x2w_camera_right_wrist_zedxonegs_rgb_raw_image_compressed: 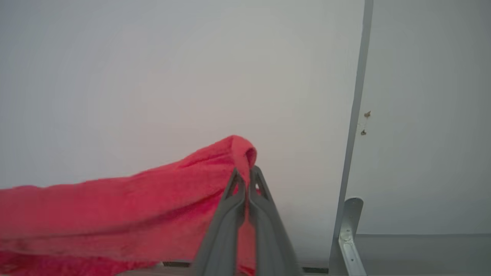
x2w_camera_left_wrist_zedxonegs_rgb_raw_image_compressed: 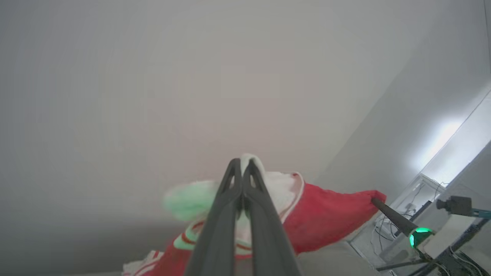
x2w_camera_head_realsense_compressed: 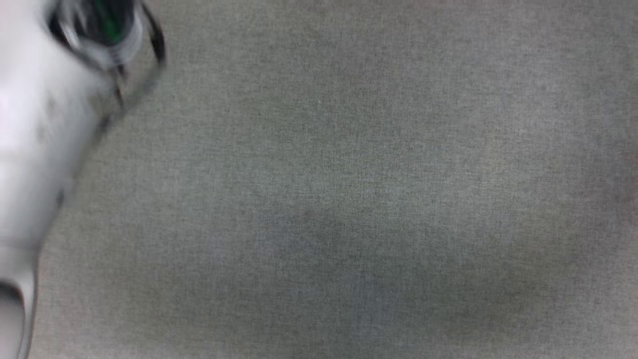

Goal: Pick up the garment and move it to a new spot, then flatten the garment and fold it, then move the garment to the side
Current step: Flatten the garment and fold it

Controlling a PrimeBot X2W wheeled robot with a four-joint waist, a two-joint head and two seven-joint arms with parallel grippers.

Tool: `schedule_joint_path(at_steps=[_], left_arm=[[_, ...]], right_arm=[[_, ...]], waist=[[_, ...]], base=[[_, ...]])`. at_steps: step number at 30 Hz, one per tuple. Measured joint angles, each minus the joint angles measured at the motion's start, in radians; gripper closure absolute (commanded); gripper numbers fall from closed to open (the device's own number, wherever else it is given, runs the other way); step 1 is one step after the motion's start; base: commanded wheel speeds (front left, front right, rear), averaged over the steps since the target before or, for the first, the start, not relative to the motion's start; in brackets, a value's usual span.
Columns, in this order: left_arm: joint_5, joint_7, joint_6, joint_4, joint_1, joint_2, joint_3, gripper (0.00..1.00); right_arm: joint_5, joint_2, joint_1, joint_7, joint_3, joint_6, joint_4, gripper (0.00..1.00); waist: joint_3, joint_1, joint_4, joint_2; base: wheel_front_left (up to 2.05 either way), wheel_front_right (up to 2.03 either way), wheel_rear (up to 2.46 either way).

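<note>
Between the two grippers: the garment [x2w_camera_left_wrist_zedxonegs_rgb_raw_image_compressed: 326, 214] is stretched, red with white panels and red-and-white striped trim, in front of a pale wall [x2w_camera_left_wrist_zedxonegs_rgb_raw_image_compressed: 191, 76].
Left gripper [x2w_camera_left_wrist_zedxonegs_rgb_raw_image_compressed: 242, 163]: the two dark fingers are pressed together along their length; a white-and-red fold of the garment is pinched at the tips, and cloth is bunched above and beside them.
Right gripper [x2w_camera_right_wrist_zedxonegs_rgb_raw_image_compressed: 245, 172]: the jaws are closed on a red fold, and a small hump of cloth stands just above the tips.
Run of the cloth: from the right gripper's tips the red cloth is carried off to the left of the right wrist view and sags toward its bottom edge.
Far corner: in the left wrist view a dark finger with a green light [x2w_camera_left_wrist_zedxonegs_rgb_raw_image_compressed: 420, 233] at its base is met by the garment's red corner.
Pale-green patch [x2w_camera_left_wrist_zedxonegs_rgb_raw_image_compressed: 184, 199]: it is blurred, just left of the left gripper's tips; what it is cannot be told.
Grey surface [x2w_camera_head_realsense_compressed: 349, 199]: a woven grey cloth is seen from the head, with a blurred pale forearm [x2w_camera_head_realsense_compressed: 35, 149] at the left edge.
Contact with the surface: it cannot be told.
Metal bracket [x2w_camera_right_wrist_zedxonegs_rgb_raw_image_compressed: 347, 237]: it is fixed at the foot of a grey upright strip [x2w_camera_right_wrist_zedxonegs_rgb_raw_image_compressed: 356, 115], right of the right gripper.
</note>
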Motion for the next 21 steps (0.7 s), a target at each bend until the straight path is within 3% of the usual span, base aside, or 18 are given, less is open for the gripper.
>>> schedule_joint_path(at_steps=[1, 2, 6, 9, 16, 21], left_arm=[[0.0, 0.0, 0.0, 0.0, 0.0, 0.0, 0.0, 1.0], [-0.025, -0.013, 0.0, -0.092, 0.092, 0.043, -0.02, 1.0], [-0.048, -0.039, 0.0, -0.251, 0.277, 0.119, -0.04, 1.0], [-0.039, -0.047, 0.0, -0.332, 0.419, 0.146, -0.041, 1.0], [0.07, -0.049, 0.0, -0.45, 0.766, 0.132, 0.155, 1.0], [0.164, -0.049, 0.0, -0.543, 0.998, 0.13, 0.2, 1.0]], right_arm=[[0.0, 0.0, 0.0, 0.0, 0.0, 0.0, 0.0, 1.0], [0.06, -0.035, 0.09, 0.013, 0.035, 0.0, -0.073, 1.0], [0.171, -0.106, 0.295, 0.041, 0.067, 0.0, -0.227, 1.0], [0.248, -0.138, 0.456, 0.072, 0.057, 0.0, -0.328, 1.0], [0.302, -0.182, 0.8, 0.129, 0.012, 0.0, -0.514, 1.0], [0.302, -0.182, 0.986, 0.168, -0.051, 0.0, -0.63, 1.0]], waist=[[0.0, 0.0, 0.0, 0.0], [-0.013, 0.0, 0.001, 0.0], [-0.042, 0.0, 0.005, 0.0], [-0.068, 0.0, 0.007, 0.0], [-0.138, 0.0, 0.013, 0.0], [-0.189, 0.0, 0.014, 0.0]], base=[[0.0, 0.0, 0.0], [0.0, 0.0, 0.0], [0.0, 0.0, 0.0], [0.0, 0.0, 0.0], [0.0, 0.0, 0.0], [0.0, 0.0, 0.0]])
